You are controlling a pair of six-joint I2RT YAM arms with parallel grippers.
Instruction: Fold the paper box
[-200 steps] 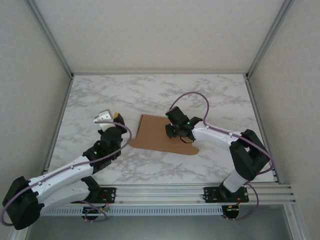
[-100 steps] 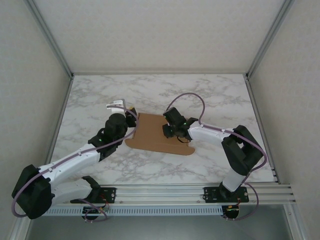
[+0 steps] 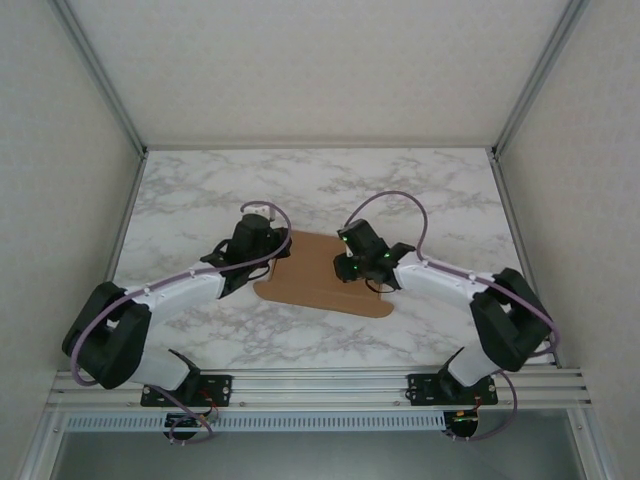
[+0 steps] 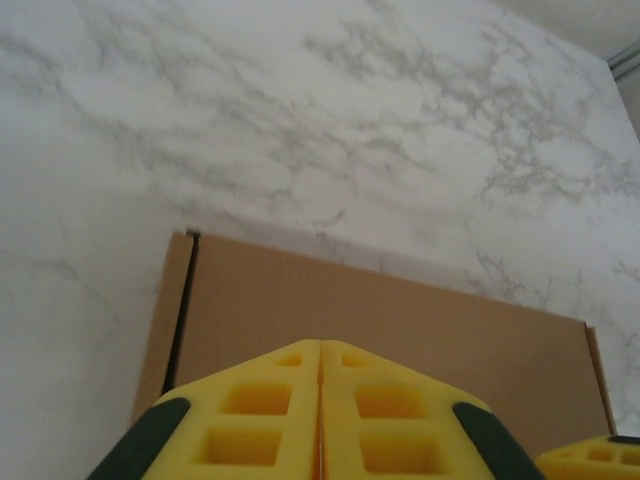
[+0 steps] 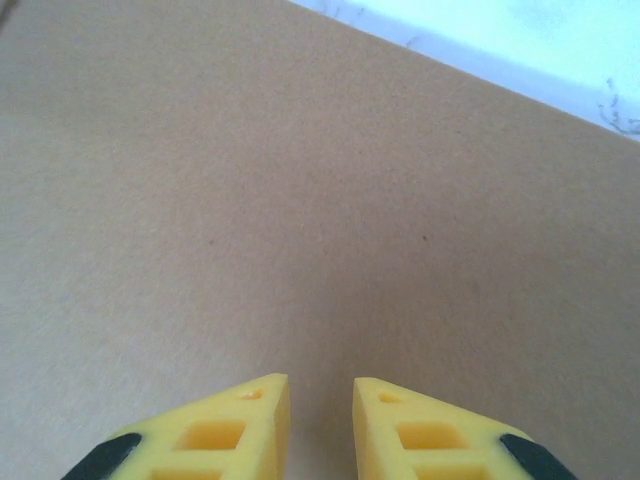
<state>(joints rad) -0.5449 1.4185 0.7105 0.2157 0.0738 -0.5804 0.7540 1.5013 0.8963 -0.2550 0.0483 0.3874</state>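
Top view, box: The brown cardboard paper box (image 3: 325,278) lies at the middle of the white marble table (image 3: 200,190), between my two arms, so either one can reach it.
Top view, left: My left gripper (image 3: 272,248) is at the box's left end. I judge it is there to pin that end down.
Top view, right: My right gripper (image 3: 350,268) hangs over the middle of the panel, most likely as a second hold so the box can't slide.
Left wrist view, grip: The yellow fingers (image 4: 270,400) are pressed flat together with nothing between them, a closed wedge made for pushing rather than pinching.
Left wrist view, box: The cardboard (image 4: 380,320) runs out ahead of the tips. A narrow strip along its left edge is set off by a dark slit, with marble (image 4: 300,100) beyond. I can't tell whether I'm touching it.
Left wrist view, corner: A yellow tip of my other gripper (image 4: 590,462) pokes in at lower right, so the two sit close.
Right wrist view, grip: My right gripper (image 5: 320,420) has its jaws a narrow gap apart and holds nothing.
Right wrist view, box: Plain cardboard (image 5: 300,200) lies under the tips, and a sliver of table (image 5: 540,50) shows past the far edge.
Stage: The side walls are up under the lid and only the front flap is still out, so to my eye the folding is at a late stage.
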